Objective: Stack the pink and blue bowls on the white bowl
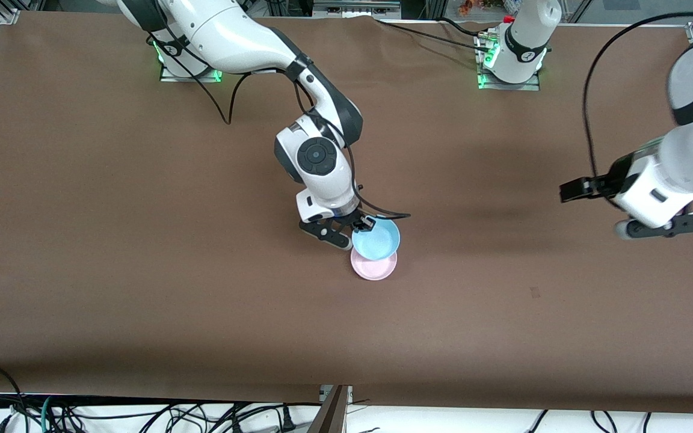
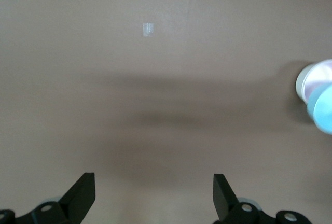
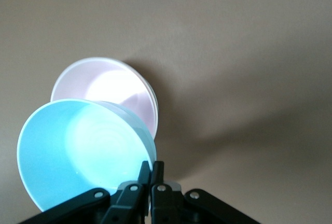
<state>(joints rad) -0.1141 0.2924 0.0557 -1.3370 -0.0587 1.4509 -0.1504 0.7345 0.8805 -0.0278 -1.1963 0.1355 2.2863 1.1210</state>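
Two fingers of my right gripper [image 1: 363, 227] pinch the blue bowl's [image 1: 376, 239] rim at 10 o'clock, holding it over the pink bowl [image 1: 374, 267] to stack it, while my left gripper [image 1: 662, 227] moves open over bare table [image 1: 142, 240].

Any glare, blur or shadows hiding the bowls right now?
Front view: left arm's upper part motion-blurred; blue bowl and pink bowl sharp. Right wrist view: bright glare inside both bowls, and the right hand pinching the blue rim is soft. Left wrist view: a broad arm shadow crosses the table; the bowls are blurred at the frame's edge.
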